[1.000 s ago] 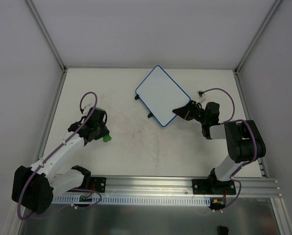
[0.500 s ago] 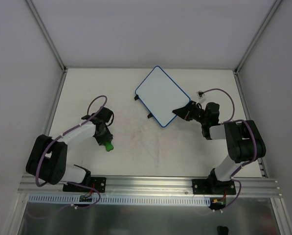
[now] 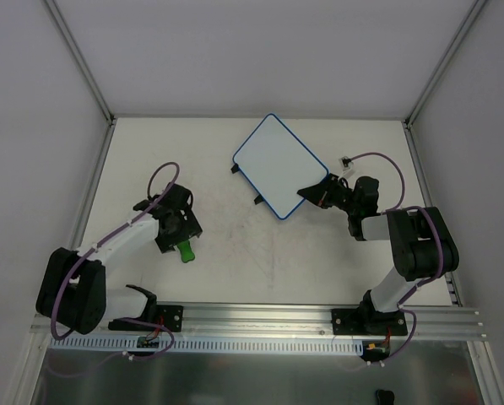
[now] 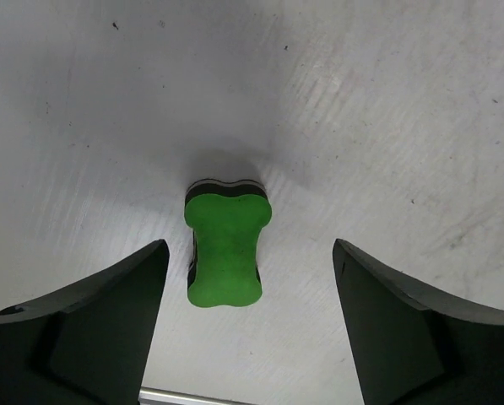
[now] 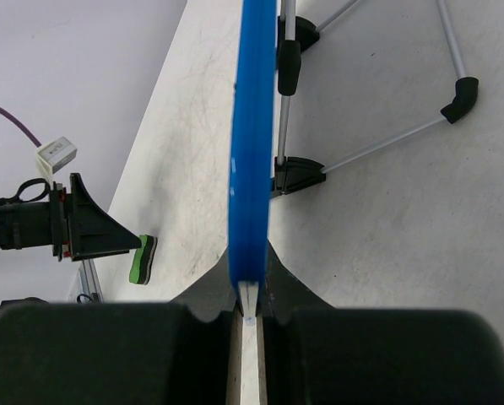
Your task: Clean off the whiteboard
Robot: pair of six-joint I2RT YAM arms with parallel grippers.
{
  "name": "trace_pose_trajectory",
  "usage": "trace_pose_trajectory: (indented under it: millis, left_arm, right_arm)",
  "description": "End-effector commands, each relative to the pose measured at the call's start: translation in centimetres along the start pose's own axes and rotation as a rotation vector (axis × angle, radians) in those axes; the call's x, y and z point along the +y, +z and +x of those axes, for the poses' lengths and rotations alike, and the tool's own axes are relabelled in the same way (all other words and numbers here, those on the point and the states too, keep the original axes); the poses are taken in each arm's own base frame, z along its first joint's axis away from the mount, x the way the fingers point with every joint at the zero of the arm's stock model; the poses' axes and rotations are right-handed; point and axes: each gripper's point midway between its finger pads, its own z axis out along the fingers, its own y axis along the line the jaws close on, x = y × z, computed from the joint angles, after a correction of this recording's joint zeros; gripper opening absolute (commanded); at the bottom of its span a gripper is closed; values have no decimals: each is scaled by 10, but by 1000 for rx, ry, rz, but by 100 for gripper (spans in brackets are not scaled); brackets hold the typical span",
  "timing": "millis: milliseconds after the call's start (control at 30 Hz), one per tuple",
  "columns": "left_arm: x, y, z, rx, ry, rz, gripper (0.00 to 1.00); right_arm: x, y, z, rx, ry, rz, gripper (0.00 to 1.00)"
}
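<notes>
The whiteboard (image 3: 279,164), white with a blue frame, stands tilted at the back middle of the table, and its face looks blank. My right gripper (image 3: 312,192) is shut on its near right corner. In the right wrist view the blue edge (image 5: 253,152) runs straight up from between the pinching jaws (image 5: 249,295). The green bone-shaped eraser (image 3: 185,251) lies flat on the table at the left. My left gripper (image 3: 181,237) hovers just over it, open. In the left wrist view the eraser (image 4: 226,249) lies free between the spread fingers (image 4: 249,250), touching neither.
Thin wire legs with black feet (image 5: 298,173) prop the board from behind. A metal rail (image 3: 260,321) runs along the near table edge, and frame posts stand at the back corners. A small white connector on a purple cable (image 3: 347,159) sits on my right arm, above the gripper.
My left arm carried the eraser down toward the near left, then the gripper opened and let it go onto the table. The right gripper and the board have not moved.
</notes>
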Motion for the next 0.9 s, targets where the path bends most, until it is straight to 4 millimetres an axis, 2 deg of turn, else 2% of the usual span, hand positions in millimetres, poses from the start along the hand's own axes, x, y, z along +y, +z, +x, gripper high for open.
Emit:
trace_pose_trajectory:
  millis: [0, 167, 300, 500, 567, 667, 733, 767, 867]
  left_arm:
    - [0, -12, -5, -35, -8, 26, 81]
    - [-3, -24, -10, -67, 31, 77, 85]
    - [-1, -39, -17, -158, 77, 142, 98]
    - [8, -70, -31, -352, 35, 265, 99]
    - [9, -79, -34, -396, 33, 295, 99]
    - [10, -83, -34, -411, 35, 313, 99]
    - [10, -82, -32, -406, 36, 315, 99]
    - [9, -82, -32, -402, 33, 315, 99]
    - [9, -81, -32, -396, 30, 313, 99]
  right_arm:
    - [46, -2, -34, -95, -166, -152, 0]
    - [46, -3, -34, -98, -166, -152, 8]
    - [48, -6, -38, -117, -166, -169, 9]
    - [47, -8, -42, -144, -141, -189, 20]
    - [46, -8, -42, -145, -139, -189, 13]
    - [44, -8, -40, -144, -131, -184, 13]
    - [41, -8, -41, -151, -132, -173, 10]
    - [40, -7, -41, -155, -133, -170, 2]
    - [38, -4, -45, -165, -131, -162, 0]
